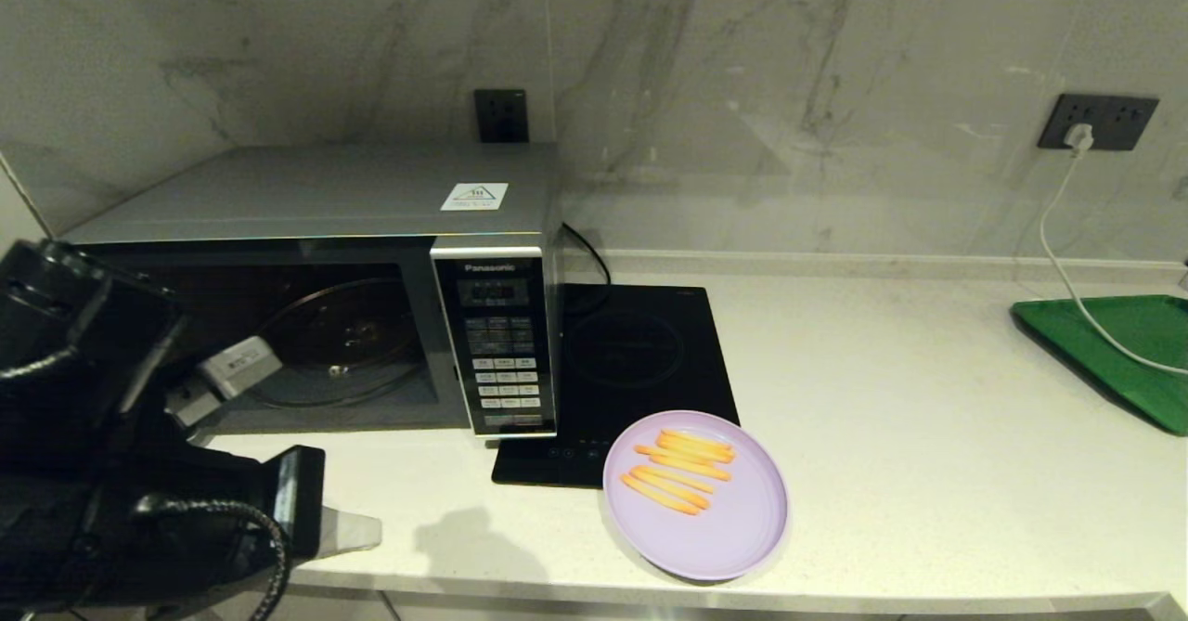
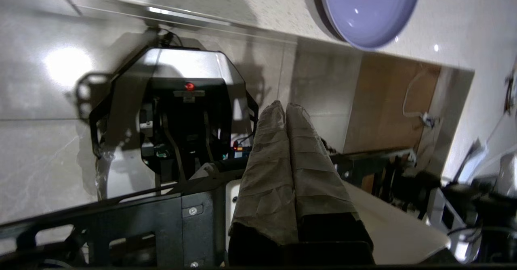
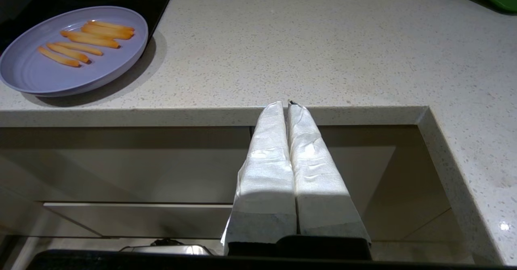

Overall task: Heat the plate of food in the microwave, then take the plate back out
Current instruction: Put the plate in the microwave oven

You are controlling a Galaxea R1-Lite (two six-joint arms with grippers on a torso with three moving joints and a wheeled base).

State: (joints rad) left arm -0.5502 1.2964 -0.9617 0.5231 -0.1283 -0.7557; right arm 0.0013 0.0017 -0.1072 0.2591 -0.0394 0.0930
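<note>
Lilac-purple round plastic plate (image 1: 696,496) with thin orange fry sticks is sitting on the pale stone counter (image 1: 928,472), just right of the silver-grey Panasonic microwave (image 1: 316,287), overlapping the flat black hob's (image 1: 640,361) front corner. Left gripper (image 2: 286,107) is raised closed and empty in front of the microwave; right gripper is below the counter edge, closed.

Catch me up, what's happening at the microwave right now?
Nothing is held at the moment. The plate of fries sits on the counter near its front edge, overlapping the corner of the black induction hob, just right of the Panasonic microwave. The microwave door is shut. The left gripper is shut and empty, its arm raised in front of the microwave. The right gripper is shut too, parked below the counter edge.
</note>
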